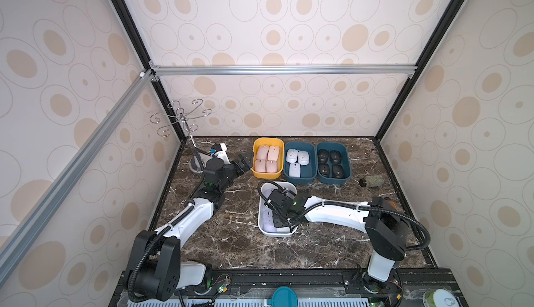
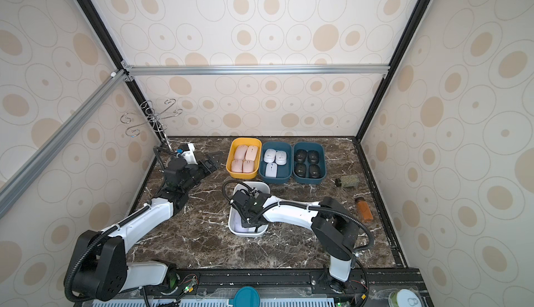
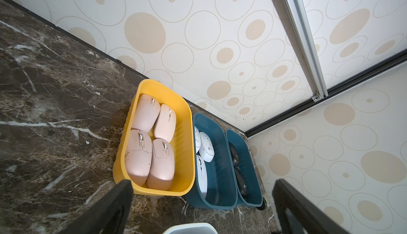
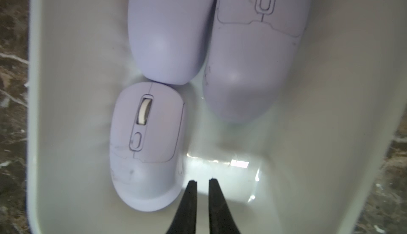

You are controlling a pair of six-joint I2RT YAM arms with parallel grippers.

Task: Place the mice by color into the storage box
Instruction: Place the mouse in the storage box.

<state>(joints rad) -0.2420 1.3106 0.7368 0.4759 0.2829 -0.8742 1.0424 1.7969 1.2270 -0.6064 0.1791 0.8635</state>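
All three lavender mice [image 4: 242, 56] sit in the white box [image 4: 66, 67] mid desk [image 1: 225, 244], so sorting looks done. Right gripper [image 4: 200, 180] is pinched together on nothing beside them, left gripper [image 3: 202, 183] spread apart near the yellow box [image 3: 187, 133]. Next up, probably opening the right gripper again.

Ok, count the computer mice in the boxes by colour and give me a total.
Pink oval wireless mice, yellow box: 4
White oval wireless mice, middle teal box: 3
Black oval wireless mice, end teal box: 4
Lavender oval wireless mice, white box: 3
Total: 14
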